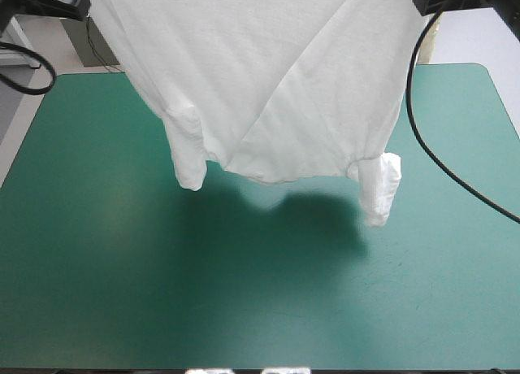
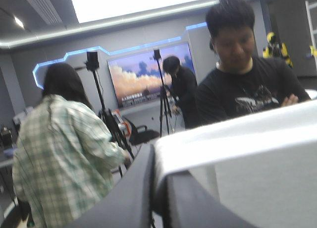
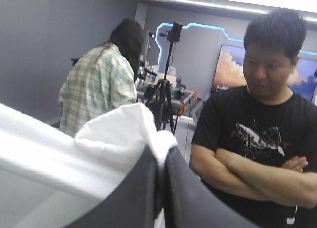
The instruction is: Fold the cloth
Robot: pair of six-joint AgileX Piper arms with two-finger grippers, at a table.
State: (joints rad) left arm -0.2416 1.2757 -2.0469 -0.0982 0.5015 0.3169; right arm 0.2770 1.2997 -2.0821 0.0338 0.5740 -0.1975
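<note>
The left fingers (image 2: pixel 126 200) and the right fingers (image 3: pixel 190 200) are each pinched nearly together on an edge of the T-shirt (image 1: pixel 268 73), which hangs spread across the upper half of the frame, above the teal-green desk (image 1: pixel 114 293)

Stands as a table (image 1: pixel 73 309) wrapped in a smooth teal-green cover (image 1: pixel 455 309), fills most of the high view, rounds off at its 2 far corners, and carries 1 broad dark shadow (image 1: pixel 276 228) across its middle, soft at the edges.

Grey walls (image 3: pixel 44 49), bright ceiling panel (image 2: pixel 133 1), teal-green table (image 1: pixel 97 293).
</note>
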